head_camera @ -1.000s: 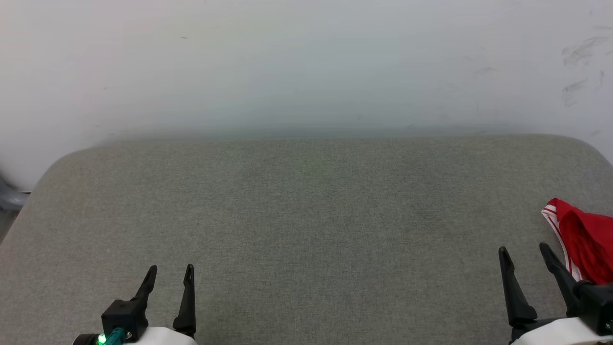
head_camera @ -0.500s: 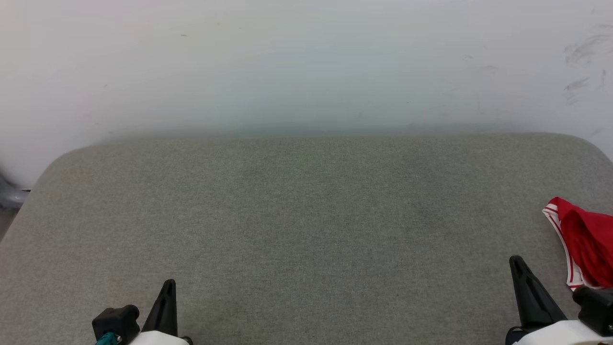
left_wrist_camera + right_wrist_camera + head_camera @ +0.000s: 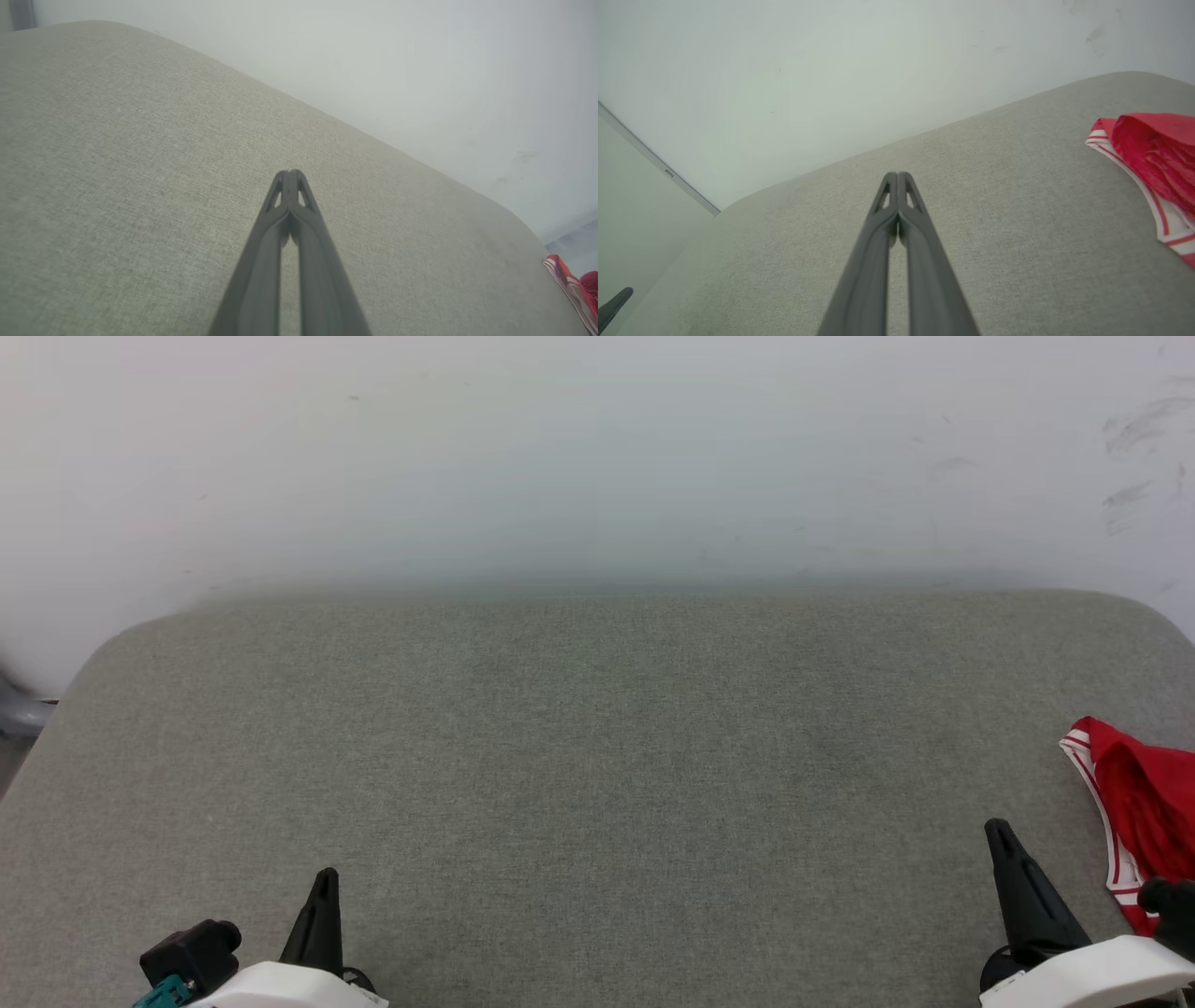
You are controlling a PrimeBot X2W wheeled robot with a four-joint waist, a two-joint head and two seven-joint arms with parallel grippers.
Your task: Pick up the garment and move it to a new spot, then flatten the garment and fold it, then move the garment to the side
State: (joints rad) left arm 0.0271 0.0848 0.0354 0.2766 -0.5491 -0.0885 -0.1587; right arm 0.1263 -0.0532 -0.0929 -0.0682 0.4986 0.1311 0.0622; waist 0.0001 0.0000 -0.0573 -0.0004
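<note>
The garment (image 3: 1144, 803) lies bunched at the far right edge of the grey fabric-covered desk (image 3: 597, 737), partly cut off in our head view. It is just beside our right gripper (image 3: 1001, 831) and well apart from our left gripper (image 3: 325, 879). Both grippers have their fingers pressed together and hold nothing. We judge the risk to be reaching in with closed fingers and shoving the cloth off the edge, or pinching one loose layer so it drags in a heap.
</note>
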